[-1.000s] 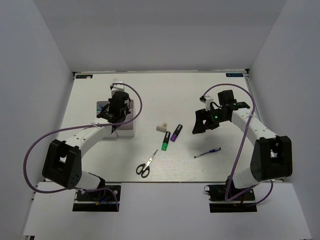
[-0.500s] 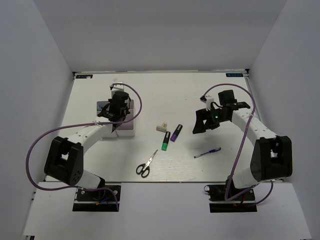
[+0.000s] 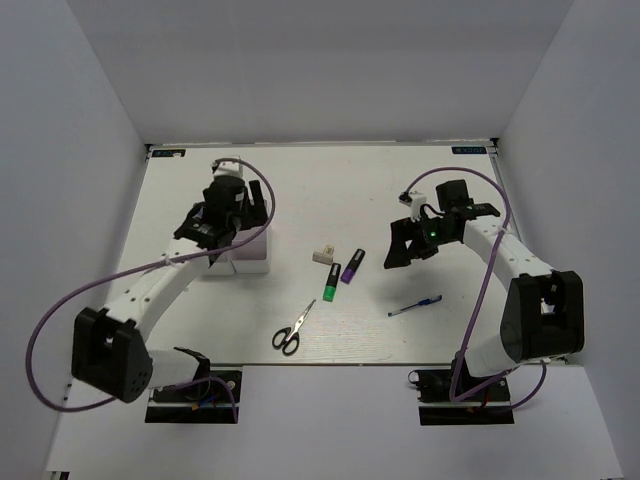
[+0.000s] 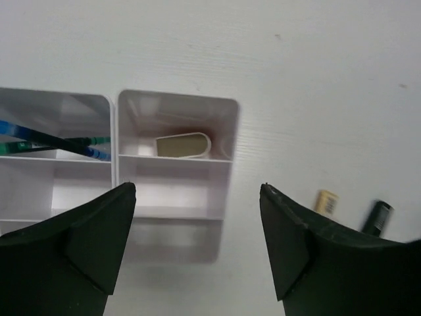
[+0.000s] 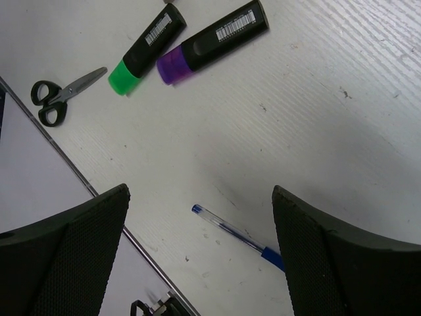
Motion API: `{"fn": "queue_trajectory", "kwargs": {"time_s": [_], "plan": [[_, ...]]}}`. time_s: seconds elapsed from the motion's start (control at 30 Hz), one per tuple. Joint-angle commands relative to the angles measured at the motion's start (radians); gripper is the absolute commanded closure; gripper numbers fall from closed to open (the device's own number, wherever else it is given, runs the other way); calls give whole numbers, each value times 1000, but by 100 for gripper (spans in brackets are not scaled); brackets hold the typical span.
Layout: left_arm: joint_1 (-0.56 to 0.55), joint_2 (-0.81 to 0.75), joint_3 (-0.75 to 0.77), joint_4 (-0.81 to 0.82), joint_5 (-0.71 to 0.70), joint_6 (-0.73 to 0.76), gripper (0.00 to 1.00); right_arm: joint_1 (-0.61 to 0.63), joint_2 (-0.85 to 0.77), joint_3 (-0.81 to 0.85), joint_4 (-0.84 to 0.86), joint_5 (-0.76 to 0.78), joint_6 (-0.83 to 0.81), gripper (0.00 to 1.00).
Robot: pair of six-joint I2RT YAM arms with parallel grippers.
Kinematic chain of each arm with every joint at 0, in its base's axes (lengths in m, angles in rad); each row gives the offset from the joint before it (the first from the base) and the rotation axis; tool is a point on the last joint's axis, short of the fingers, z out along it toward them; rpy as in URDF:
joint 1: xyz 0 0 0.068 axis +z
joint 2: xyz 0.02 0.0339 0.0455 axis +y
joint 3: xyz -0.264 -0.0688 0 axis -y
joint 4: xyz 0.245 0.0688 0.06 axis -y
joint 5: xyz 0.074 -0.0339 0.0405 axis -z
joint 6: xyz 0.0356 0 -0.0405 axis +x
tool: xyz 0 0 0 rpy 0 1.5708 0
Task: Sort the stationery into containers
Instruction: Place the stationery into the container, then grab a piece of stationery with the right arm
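Left hand [image 4: 197,197] hangs above the white organizer tray [image 4: 174,99], its 2 fingers spread wide with nothing between them. The tray sits on the left part of the counter [image 3: 400,180]. Through the gap I see 1 corner compartment holding a flat beige piece [image 4: 183,146] with a rounded end. The compartment beside it holds thin dark sticks with blue and green ends [image 4: 52,141], too blurred for me to identify. Just right of the tray, on the bare counter, lies the small beige block [image 3: 323,255]. Near it are the purple highlighter [image 5: 214,43] and the green highlighter [image 5: 146,49], side by side and roughly parallel, coloured caps pointing the same way. They are close together, but I cannot tell if they touch. The scissors [image 5: 62,95] lie nearer the front edge, black handles toward the arms, blades shut. Right hand [image 5: 200,191] hovers over the counter's right half, fingers also spread wide and gripping nothing. The thin blue pen [image 5: 240,234] lies flat under that gap, well apart from the highlighters.
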Motion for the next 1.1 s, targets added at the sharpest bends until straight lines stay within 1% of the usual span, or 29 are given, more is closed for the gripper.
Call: {"fn": "queue_trajectory", "kwargs": {"time_s": [0.0,0.03,0.07,0.1,0.13,0.17,0.2,0.23,0.27,0.3,0.33,0.37,0.4,0.47,0.5,0.53,0.57,0.63,0.67,0.7,0.8,0.87,0.97,1.07], "plan": [[3,-147,145,-303,208,1,14,13,36,45,-29,-44,-32,10],[3,-181,150,-351,283,37,24,24,50,55,-48,-33,-29,26],[3,-200,141,-394,358,61,42,45,90,78,-52,-1,-23,49],[4,-261,130,-517,394,106,72,71,107,100,-52,40,0,80],[4,-283,66,-553,391,110,100,100,151,112,-35,63,17,100],[4,-339,32,-593,394,114,100,119,168,120,-30,102,44,100],[4,-368,-37,-606,397,130,100,139,206,146,-30,140,58,100],[3,-475,-71,-606,374,127,100,189,223,164,-26,157,98,94],[7,-516,-104,-606,364,121,89,205,243,199,-36,177,114,73],[6,-552,-185,-606,348,110,67,222,298,242,-50,186,132,64],[6,-665,-210,-592,304,101,47,260,317,262,-56,196,179,56],[4,-701,-235,-587,301,101,39,269,335,298,-67,211,205,41],[6,-736,-293,-583,288,99,35,287,380,331,-64,240,212,36],[7,-853,-342,-560,252,98,30,318,424,381,-70,301,354,32],[6,-932,-376,-538,245,105,30,329,453,446,-75,326,432,31],[4,-933,-393,-535,245,108,29,329,470,462,-87,341,433,31],[7,-974,-411,-532,236,110,27,346,498,474,-101,373,500,31],[6,-1033,-431,-523,224,113,24,355,536,494,-119,432,525,31],[4,-1081,-435,-526,201,113,24,373,546,494,-113,491,557,31],[4,-1094,-439,-524,190,113,22,380,552,493,-105,528,568,32],[3,-1134,-450,-523,169,113,22,389,578,480,-104,610,612,36],[3,-1130,-445,-523,172,113,22,390,578,462,-102,666,637,38],[4,-1113,-441,-529,187,114,21,389,566,428,-79,677,666,39],[3,-1105,-442,-532,195,113,21,395,590,424,-76,685,690,40]]}}
